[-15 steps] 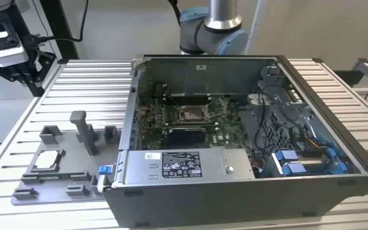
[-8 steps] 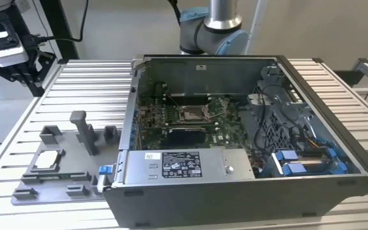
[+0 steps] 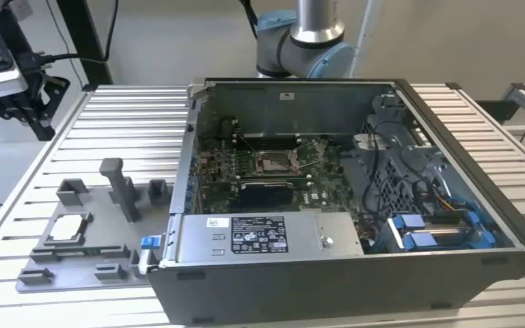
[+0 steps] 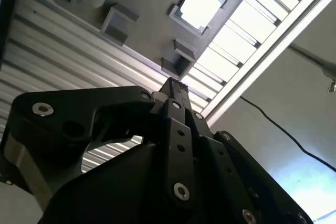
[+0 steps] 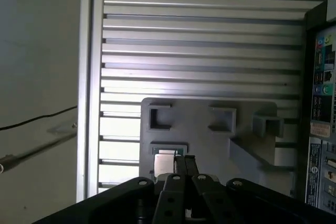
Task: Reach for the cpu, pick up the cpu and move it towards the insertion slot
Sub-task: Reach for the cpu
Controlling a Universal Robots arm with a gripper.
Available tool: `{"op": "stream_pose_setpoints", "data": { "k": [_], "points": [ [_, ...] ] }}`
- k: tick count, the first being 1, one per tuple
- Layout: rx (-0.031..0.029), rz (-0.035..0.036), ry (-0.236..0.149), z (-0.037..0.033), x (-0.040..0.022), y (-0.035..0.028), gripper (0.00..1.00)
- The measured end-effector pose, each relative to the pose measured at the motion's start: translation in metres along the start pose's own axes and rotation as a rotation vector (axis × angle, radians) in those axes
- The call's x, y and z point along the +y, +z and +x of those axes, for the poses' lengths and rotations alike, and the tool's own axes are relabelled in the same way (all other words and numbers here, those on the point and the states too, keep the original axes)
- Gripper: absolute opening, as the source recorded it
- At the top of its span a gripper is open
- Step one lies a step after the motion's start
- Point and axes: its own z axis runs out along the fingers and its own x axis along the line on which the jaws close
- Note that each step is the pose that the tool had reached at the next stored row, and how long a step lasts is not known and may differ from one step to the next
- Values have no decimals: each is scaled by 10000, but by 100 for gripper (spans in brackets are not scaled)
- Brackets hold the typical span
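Note:
The cpu (image 3: 69, 229), a small silvery square chip, lies in a pocket of the grey fixture tray (image 3: 98, 256) on the exterior view's left. In both wrist views it lies beyond the fingertips, bright in the second wrist view (image 4: 201, 4) and partly behind the fingers in the first wrist view (image 5: 166, 160). My gripper (image 3: 36, 121) hangs high over the table's far left corner, well away from the cpu. Its fingers (image 4: 173, 85) (image 5: 185, 164) are shut with nothing between them. The insertion slot (image 3: 275, 161), a shiny metal frame with a wire lever, sits on the green board inside the case.
The open computer case (image 3: 409, 102) takes up the table's right half, with a power supply (image 3: 258, 236) and blue drive clips (image 3: 431, 236) at its near side. Upright grey posts (image 3: 121, 188) rise from the tray. The slatted table's edge (image 5: 86, 77) borders the floor, where a cable (image 4: 273, 124) lies.

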Motion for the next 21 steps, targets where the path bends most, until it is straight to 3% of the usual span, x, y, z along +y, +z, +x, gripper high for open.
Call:
{"op": "stream_pose_setpoints", "data": {
  "k": [2,6,14,21],
  "points": [
    [0,-1,0,1,-16,4,0],
    [-2,-24,0,3,-116,8,0],
    [-8,-46,1,7,-241,17,0],
    [-11,-47,28,16,-259,20,0]
  ]
}}
